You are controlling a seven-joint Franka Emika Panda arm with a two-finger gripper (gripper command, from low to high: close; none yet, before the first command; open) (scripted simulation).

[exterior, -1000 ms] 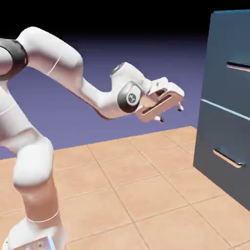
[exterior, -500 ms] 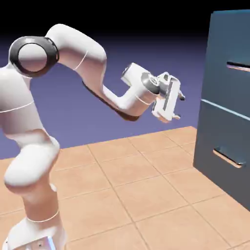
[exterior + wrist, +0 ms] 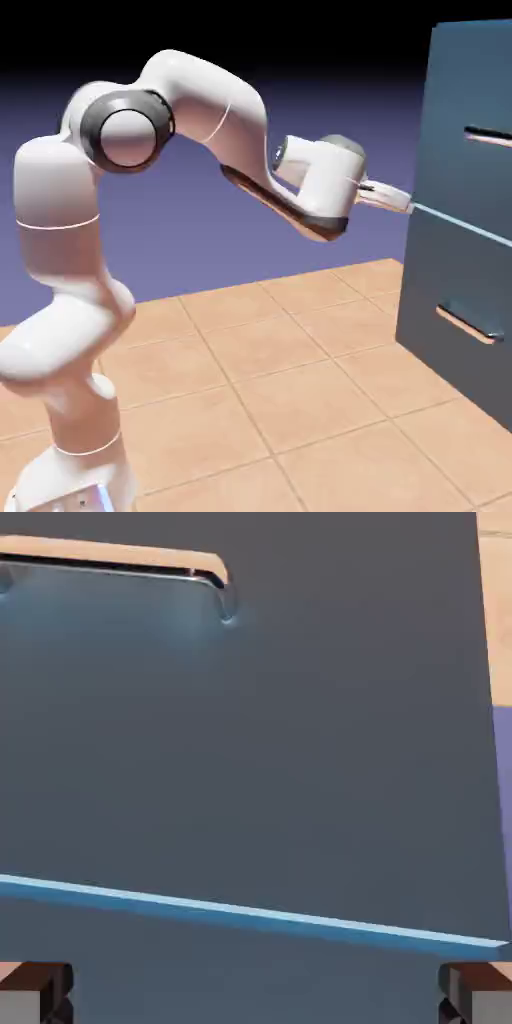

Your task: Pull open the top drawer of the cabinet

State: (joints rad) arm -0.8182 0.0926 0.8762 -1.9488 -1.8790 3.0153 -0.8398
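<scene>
cabinet: tall boxy slate-blue cabinet (image 3: 470, 220) at the right edge of the exterior view, standing on the tan tiled floor (image 3: 280, 390)
top drawer: upper flat slate-blue front panel (image 3: 300, 732), looks fully shut, sitting above the pale blue seam (image 3: 250, 914)
handle: thin horizontal bar handle (image 3: 120, 557) on the upper panel at the right edge of the exterior view, partly cut off
gripper: two-finger gripper on the white arm (image 3: 392, 199), pointing at the cabinet front about level with the seam, not touching anything
jaws: wide apart, grey tips at both bottom corners of the hand view, nothing between them
stage: approach, probably early, handle not grabbed yet
handling guess: rigid panel, likely slides straight out with some resistance, not fragile, smooth bar might be a bit slippery
where to grab: around the bar near its middle, fingers above and below, so needs to go up from the seam first
risk: closing on the bar's end could twist or slip off
</scene>
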